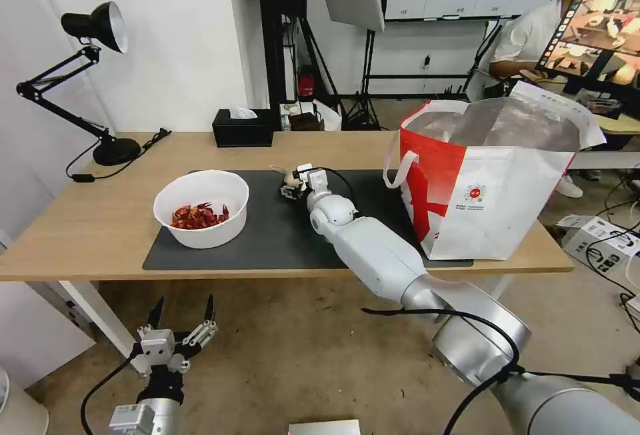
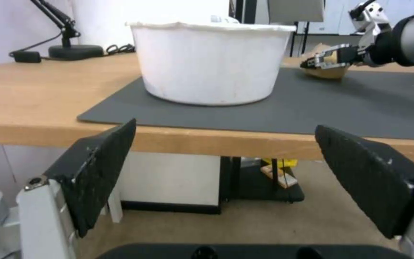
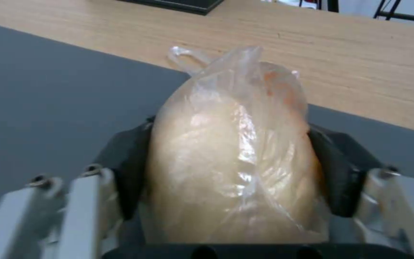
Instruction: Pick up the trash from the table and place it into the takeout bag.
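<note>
Light matt wood-grain table [image 1: 80, 222] carries a matt dark grey mat [image 1: 267, 235]. The small knotted bag [image 3: 231, 151] is thin glossy crinkled plastic. The bowl [image 2: 207, 61] looks like matt, perhaps paper.

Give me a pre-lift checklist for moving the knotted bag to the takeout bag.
1. Right hand around the knotted bag, fingers on both sides: ok.
2. Grip firm enough to lift: cannot tell.
3. Takeout bag upright, mouth open: ok.
4. Mat between the two free of obstacles: ok.
5. Left hand open, low in front of the table, out of the way: ok.
6. Bowl off the path: ok.
</note>
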You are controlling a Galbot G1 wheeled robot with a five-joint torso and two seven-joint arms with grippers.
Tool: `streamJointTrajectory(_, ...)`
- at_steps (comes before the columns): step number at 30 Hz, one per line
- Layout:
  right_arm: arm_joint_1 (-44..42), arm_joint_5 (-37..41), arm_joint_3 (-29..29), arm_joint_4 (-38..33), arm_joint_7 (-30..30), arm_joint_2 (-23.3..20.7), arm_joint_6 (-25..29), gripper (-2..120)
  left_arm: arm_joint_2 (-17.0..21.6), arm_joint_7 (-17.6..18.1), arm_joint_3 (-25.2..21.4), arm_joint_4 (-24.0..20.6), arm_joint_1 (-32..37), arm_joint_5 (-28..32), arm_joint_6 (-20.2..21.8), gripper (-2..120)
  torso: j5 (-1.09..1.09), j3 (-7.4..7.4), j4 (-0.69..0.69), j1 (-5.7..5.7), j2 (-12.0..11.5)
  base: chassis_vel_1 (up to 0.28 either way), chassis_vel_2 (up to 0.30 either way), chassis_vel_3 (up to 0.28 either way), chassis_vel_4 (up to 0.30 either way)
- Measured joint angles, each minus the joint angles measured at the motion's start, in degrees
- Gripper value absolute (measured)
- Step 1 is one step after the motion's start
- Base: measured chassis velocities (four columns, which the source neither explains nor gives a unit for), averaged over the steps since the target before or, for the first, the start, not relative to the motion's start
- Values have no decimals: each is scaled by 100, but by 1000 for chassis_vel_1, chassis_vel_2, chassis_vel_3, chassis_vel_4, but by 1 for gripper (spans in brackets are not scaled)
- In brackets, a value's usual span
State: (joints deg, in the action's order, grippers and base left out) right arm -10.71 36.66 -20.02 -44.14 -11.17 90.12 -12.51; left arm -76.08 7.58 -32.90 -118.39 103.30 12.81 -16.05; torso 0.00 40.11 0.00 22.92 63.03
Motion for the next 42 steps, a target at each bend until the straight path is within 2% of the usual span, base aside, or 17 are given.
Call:
streamJointTrajectory(2, -41, 51, -9, -89, -47, -4, -52, 56, 9, 0, -14, -20, 11, 1, 0, 100, 0, 0, 0, 0, 0, 0, 0, 0, 0)
streamJointTrajectory(3, -41, 51, -9, -89, -47, -4, -52, 56, 9, 0, -14, -20, 11, 1, 0, 100, 0, 0, 0, 0, 0, 0, 0, 0, 0)
streamJointTrajectory(6, -163, 142, -16, -295, -218, -13, -87, 41, 9, 0, -27, -35, 31, 2, -1, 100, 0, 0, 0, 0, 0, 0, 0, 0, 0)
streamJointTrajectory(7, -163, 142, -16, -295, -218, -13, -87, 41, 9, 0, -27, -35, 31, 2, -1, 100, 0, 0, 0, 0, 0, 0, 0, 0, 0)
streamJointTrajectory(10, -327, 258, -16, -711, -446, -89, -89, 29, 4, 0, -30, -37, 35, 3, -5, 100, 0, 0, 1, 0, 0, 0, 0, 0, 0)
streamJointTrajectory(11, -327, 258, -16, -711, -446, -89, -89, 29, 4, 0, -30, -37, 35, 3, -5, 100, 0, 0, 1, 0, 0, 0, 0, 0, 0)
streamJointTrajectory(13, -471, 283, -25, -1207, -613, -240, -82, 21, -5, 0, -30, -48, 35, 3, -8, 100, 0, 0, 1, 0, 0, 0, 0, 0, 0)
streamJointTrajectory(14, -662, 176, -74, -1819, -837, -499, -71, 14, -27, 3, -30, -63, 36, 4, -17, 100, 0, 0, 1, 0, 0, 0, 0, 0, 0)
streamJointTrajectory(15, -662, 176, -74, -1819, -837, -499, -71, 14, -27, 3, -30, -63, 36, 4, -17, 100, 0, 0, 1, 0, 0, 0, 0, 0, 0)
streamJointTrajectory(17, -922, -41, -102, -2629, -1172, -822, -67, 9, -55, 5, -8, -66, 36, 5, -20, 100, 1, 0, -2, 0, 0, 0, 0, 0, 0)
streamJointTrajectory(18, -1024, -115, -106, -2979, -1302, -949, -67, 9, -63, 9, 7, -71, 36, 3, -20, 100, 1, 0, -2, 0, 0, 0, 0, 0, 0)
streamJointTrajectory(19, -1024, -115, -106, -2979, -1302, -949, -67, 9, -63, 9, 7, -71, 36, 3, -20, 100, 1, 0, -2, 0, 0, 0, 0, 0, 0)
streamJointTrajectory(22, -1325, -516, -50, -4031, -1575, -1319, -9, 8, -57, 20, 26, -148, 59, -12, -18, 100, 1, -1, 1, -1, 0, 0, 0, 0, 0)
streamJointTrajectory(29, -1831, -1456, 356, -5021, -1643, -1734, 288, 8, -85, 24, 23, -189, 107, -85, -15, 100, 1, -1, 0, -1, 0, 0, 0, 0, 0)
streamJointTrajectory(30, -2080, -1753, 564, -5366, -1634, -1884, 415, 8, -101, 25, 21, -199, 138, -115, -22, 100, 2, -1, -1, -1, 0, 0, 0, 0, 0)
streamJointTrajectory(35, -2373, -1996, 984, -5940, -1673, -2172, 691, 7, -109, 26, 33, -240, 173, -139, -28, 100, 2, 0, 0, -1, 0, 0, 0, 0, 0)
streamJointTrajectory(42, -2232, -1808, 1567, -6261, -2064, -2557, 580, 7, -177, 25, 139, -253, 151, -207, 1, 100, 0, -1, 0, -1, 0, 0, 0, 0, 0)
